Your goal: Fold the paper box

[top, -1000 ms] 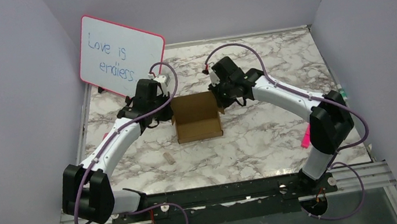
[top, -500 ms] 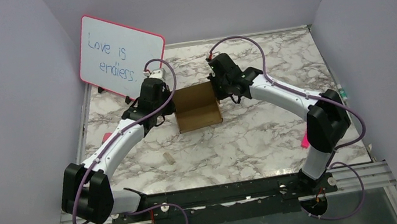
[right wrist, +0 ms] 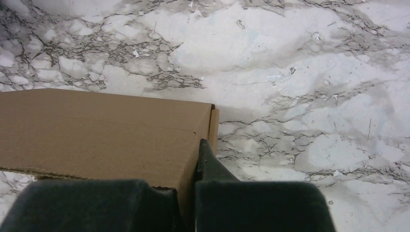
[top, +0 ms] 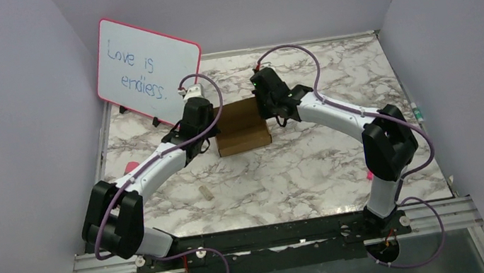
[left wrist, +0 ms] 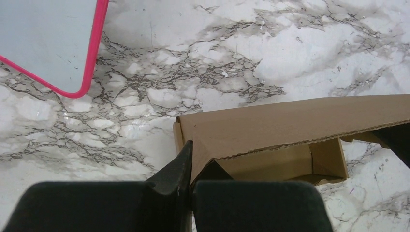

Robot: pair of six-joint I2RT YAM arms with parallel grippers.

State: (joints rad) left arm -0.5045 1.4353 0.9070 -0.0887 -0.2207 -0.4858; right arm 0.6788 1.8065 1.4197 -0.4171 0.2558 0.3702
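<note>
The paper box [top: 241, 126] sits on the marble-patterned bench [top: 301, 171], a little toward 12 o'clock from the bench's middle, between the two wrists. It is plain brown cardboard. Its top flap [left wrist: 300, 121] is tipped down over the body but not fully shut: the left wrist view shows a gap under the flap's torn-looking edge, with the inner walls and a corner of the floor visible through it.

At the box's 9 o'clock side, the left pincer [left wrist: 190, 162] has its fingers pressed together on the flap's folded side tab, one dark finger outside the cardboard and the other just inside. At the 3 o'clock side, the right pincer [right wrist: 197, 164] likewise pinches the flap's side tab at that end; one finger lies against the outer face, while the other is tucked under the flap and mostly hidden.

The left arm [top: 150, 167] reaches in from 7 o'clock and the right arm [top: 336, 112] from 4 o'clock, each trailing a purple cable.

A pink-framed whiteboard [top: 147, 67] with blue handwriting leans at 10 o'clock from the box, near but apart from it. A small tan piece [top: 207, 191] lies on the marble at 7 o'clock, well apart from the box.
</note>
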